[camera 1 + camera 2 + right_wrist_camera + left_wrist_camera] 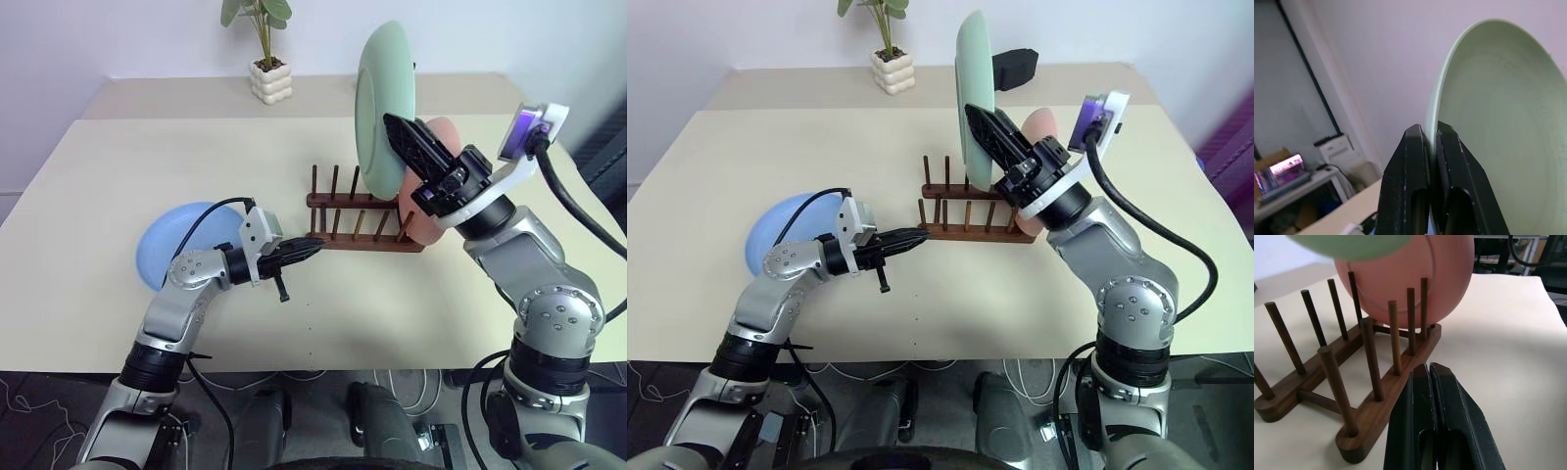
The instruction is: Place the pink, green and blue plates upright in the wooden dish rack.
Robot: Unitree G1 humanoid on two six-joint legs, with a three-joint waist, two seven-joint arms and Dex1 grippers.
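- Green plate (384, 98), upright in the pinching right claw (407, 137), hangs over the rack (364, 223); lower it into a free slot at nine o'clock of the racked pink plate (429, 196).
- Left claw (312, 250), closed and empty, sits at the rack's seven o'clock; blue plate (181, 240) lies flat on the bench (88, 196).

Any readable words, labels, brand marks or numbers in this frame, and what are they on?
None can be read.
The green plate, pink plate, blue plate, wooden rack and white plant pot are all plain.
The lit purple screen in the room behind is too blurred to read.
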